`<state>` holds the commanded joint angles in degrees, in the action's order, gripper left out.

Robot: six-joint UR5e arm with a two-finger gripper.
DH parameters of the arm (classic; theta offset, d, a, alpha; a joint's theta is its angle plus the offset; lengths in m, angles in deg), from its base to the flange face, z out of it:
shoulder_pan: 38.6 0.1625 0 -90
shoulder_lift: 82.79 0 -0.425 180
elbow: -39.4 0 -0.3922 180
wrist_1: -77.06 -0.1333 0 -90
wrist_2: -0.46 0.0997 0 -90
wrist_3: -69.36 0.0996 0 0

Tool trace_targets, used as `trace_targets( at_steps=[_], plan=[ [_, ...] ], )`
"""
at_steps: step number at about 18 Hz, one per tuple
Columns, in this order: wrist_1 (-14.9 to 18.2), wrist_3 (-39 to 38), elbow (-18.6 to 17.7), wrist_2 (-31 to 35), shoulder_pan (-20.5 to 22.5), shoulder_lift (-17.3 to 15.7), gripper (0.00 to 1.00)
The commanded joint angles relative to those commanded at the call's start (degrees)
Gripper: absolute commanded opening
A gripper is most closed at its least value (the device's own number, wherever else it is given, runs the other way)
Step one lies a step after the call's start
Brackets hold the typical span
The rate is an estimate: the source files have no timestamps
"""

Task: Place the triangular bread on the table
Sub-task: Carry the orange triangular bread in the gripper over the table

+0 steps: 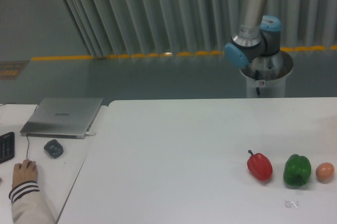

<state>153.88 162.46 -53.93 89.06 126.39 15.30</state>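
Note:
The triangular bread is out of view. The white table (pixel 174 150) fills the lower middle and right of the camera view. Only the arm's base and lower link (pixel 253 18) show, rising behind the table's far right edge and leaving the frame at the top. The gripper itself is out of view beyond the frame's right edge.
A red pepper (pixel 260 166), a green pepper (pixel 297 170) and a small tan egg-like ball (pixel 325 171) stand in a row at the table's right. A small printed tag (pixel 291 203) lies before them. On the adjoining desk are a grey laptop (pixel 63 116), a mouse (pixel 53 147) and a person's hand (pixel 23 174).

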Motion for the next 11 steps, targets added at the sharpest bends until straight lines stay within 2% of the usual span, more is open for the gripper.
trace_targets(
  at_steps=[4, 8, 11],
  plan=[
    [0.09, -9.66, -1.76, 0.00, -7.64, -1.67, 0.06],
    [-0.52, -19.86, -4.13, 0.09, -15.47, -1.85, 0.07],
    [-0.61, -24.09, -4.48, 0.17, -19.86, -1.41, 0.09]
  ],
)
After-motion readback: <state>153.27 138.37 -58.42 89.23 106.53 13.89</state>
